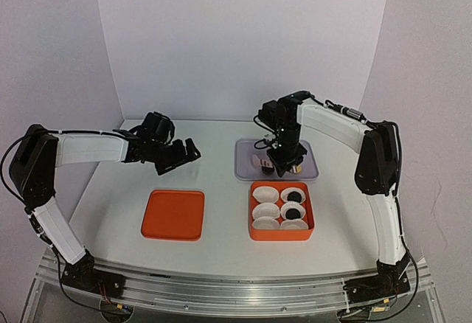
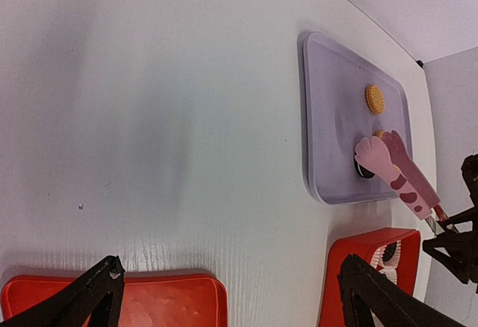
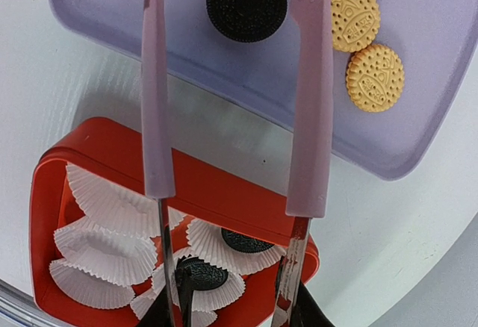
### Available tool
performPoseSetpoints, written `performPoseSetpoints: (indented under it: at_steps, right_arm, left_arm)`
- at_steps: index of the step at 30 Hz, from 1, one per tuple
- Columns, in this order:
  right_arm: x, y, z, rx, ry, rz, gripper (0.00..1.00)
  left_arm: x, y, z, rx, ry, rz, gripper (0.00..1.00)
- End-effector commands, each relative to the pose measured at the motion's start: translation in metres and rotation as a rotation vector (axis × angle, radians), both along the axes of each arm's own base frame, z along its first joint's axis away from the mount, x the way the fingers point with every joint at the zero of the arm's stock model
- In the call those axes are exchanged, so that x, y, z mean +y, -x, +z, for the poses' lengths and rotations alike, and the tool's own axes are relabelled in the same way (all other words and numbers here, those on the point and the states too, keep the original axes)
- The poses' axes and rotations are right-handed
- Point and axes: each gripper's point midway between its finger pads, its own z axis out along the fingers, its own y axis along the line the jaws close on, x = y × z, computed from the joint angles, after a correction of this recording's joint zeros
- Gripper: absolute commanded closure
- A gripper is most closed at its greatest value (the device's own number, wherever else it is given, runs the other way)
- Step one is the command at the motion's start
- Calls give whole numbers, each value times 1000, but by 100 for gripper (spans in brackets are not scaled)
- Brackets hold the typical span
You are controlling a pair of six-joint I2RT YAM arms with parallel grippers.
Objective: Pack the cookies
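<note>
So, tray cookies: one black cookie (image 3: 246,2) and two golden cookies (image 3: 355,15), touching, flat on the lavender tray (image 3: 403,133).
boxed cookies (image 3: 244,241): two black, each in a paper cup (image 3: 104,204); orange box (image 3: 101,144) holds six cups, just nearer than the tray.
my right gripper (image 1: 282,150): clenched on pink tongs (image 3: 310,95); arms straddle the black cookie, contact unclear.
my left gripper (image 1: 179,153): released, jaws wide, above table (image 1: 214,161) beyond orange lid (image 1: 173,214).
blocking: tongs cover part of the box from my right wrist.
</note>
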Motion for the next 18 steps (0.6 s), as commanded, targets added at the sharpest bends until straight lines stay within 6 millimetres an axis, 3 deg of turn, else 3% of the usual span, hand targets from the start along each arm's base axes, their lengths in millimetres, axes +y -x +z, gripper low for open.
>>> performPoseSetpoints:
  at_steps: [1,18]
  right_arm:
    - [-79,96,26,413,356,17,66]
    - [-84,103,20,460,380,42,67]
  left_arm:
    - [3,-4,13,-39,9,3,0]
    - [3,-4,8,-28,13,5,0]
